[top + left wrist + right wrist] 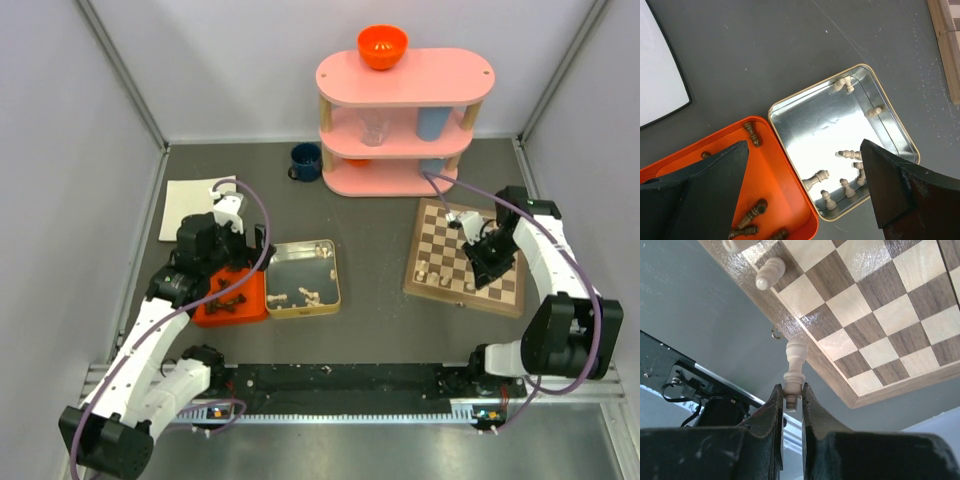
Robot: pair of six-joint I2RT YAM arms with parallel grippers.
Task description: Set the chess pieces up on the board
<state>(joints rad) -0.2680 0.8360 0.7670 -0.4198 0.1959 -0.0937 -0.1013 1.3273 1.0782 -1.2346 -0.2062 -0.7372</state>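
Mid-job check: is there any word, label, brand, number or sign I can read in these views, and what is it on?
None can be read.
The tin, tray, board, pale piece and white sheet show no print.
Small coloured marks on the arm bases are too small to read.

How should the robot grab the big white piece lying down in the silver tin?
Probably from straight above, pinching the cream piece across its thin neck: it lies on its side, base by the tin's wall, so the neck has room.
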